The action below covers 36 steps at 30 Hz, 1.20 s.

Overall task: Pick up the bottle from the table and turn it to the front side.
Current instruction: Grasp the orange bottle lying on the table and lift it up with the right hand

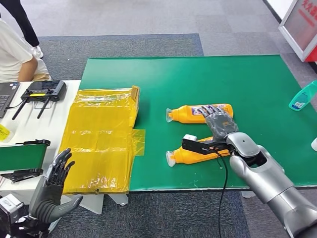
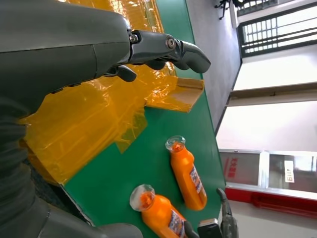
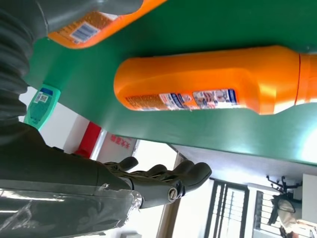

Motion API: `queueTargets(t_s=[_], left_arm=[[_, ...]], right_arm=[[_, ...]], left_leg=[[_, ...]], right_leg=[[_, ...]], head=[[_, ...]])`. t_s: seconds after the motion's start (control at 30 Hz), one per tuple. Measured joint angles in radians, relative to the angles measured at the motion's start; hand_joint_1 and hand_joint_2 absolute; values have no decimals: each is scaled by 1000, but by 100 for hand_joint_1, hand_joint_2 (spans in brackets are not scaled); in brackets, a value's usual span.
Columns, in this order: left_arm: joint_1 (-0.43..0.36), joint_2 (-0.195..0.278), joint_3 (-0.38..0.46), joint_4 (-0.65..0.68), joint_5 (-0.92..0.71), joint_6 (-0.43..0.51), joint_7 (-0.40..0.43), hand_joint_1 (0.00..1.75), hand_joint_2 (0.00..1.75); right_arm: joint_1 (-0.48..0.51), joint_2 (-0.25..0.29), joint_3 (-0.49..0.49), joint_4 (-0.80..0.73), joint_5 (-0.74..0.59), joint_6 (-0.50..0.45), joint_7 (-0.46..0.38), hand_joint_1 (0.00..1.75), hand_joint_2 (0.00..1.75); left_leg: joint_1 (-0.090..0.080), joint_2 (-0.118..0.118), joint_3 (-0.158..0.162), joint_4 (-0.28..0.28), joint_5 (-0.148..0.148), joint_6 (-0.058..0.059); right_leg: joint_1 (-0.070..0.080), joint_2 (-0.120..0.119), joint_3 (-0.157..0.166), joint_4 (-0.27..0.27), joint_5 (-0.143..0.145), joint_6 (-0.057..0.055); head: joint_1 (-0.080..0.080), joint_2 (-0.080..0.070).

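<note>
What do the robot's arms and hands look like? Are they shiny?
Yes. The right arm is smooth shiny silver with a black cable along it. The right hand and left hand are dark grey, with jointed fingers and a ribbed grey cover.

Orange bottles (image 1: 200,113), clear caps; green table mat (image 1: 224,79); yellow plastic sheet (image 1: 99,139).

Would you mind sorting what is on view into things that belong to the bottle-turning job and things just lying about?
For the job: far orange bottle; near orange bottle; right hand, fingers spread above them; green table.

Lying about: yellow plastic sheet; teal bottle at the table's edge; black controller; laptop; left hand, empty.
</note>
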Motion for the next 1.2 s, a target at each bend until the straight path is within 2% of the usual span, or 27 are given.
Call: queueTargets(t_s=[0.2, 0.33, 0.4, 0.5, 0.67, 0.87, 1.2], left_arm=[[5, 0, 0, 0, 0, 0, -3, 0, 175], [9, 0, 1, -1, 0, -6, -10, 0, 175], [12, 0, 5, -1, 1, -13, -16, 0, 175], [17, 0, 18, 0, 6, -25, -30, 0, 175], [16, 0, 28, 0, 7, -30, -43, 0, 175], [14, 1, 32, 0, 10, -27, -47, 0, 175], [2, 8, 30, 1, 25, -24, -44, 0, 175]], right_arm=[[-30, -22, 2, -35, -35, 20, 8, 0, 175], [-54, -69, 4, -73, -142, 114, 4, 0, 175], [-80, -123, 18, -93, -239, 194, 2, 0, 175], [-148, -236, 63, -120, -424, 324, 11, 0, 175], [-277, -383, 181, -157, -586, 427, 56, 0, 175], [-352, -460, 298, -179, -661, 435, 90, 0, 175], [-357, -468, 434, -165, -663, 350, 97, 0, 175]], left_leg=[[0, 0, 0, 0, 0, 0], [0, 0, 0, 0, 0, 0], [-1, -1, -1, 1, 0, 1], [-3, -2, -3, 1, 1, 2], [-4, -2, -3, 1, 1, 3], [-4, -2, -2, 1, 2, 3], [-4, -2, -2, 1, 2, 3]], right_leg=[[0, 0, 0, 0, 0, 0], [-1, 0, 0, 0, 0, 1], [-1, -1, 0, 0, 1, 1], [-2, -2, -1, 0, 1, 2], [-4, -2, -1, 0, 2, 3], [-4, -2, -1, 0, 2, 3], [-4, -2, -1, 0, 2, 3]], head=[[0, 0], [0, 0], [0, 0], [0, 0], [0, 0], [0, 0], [0, 0]])
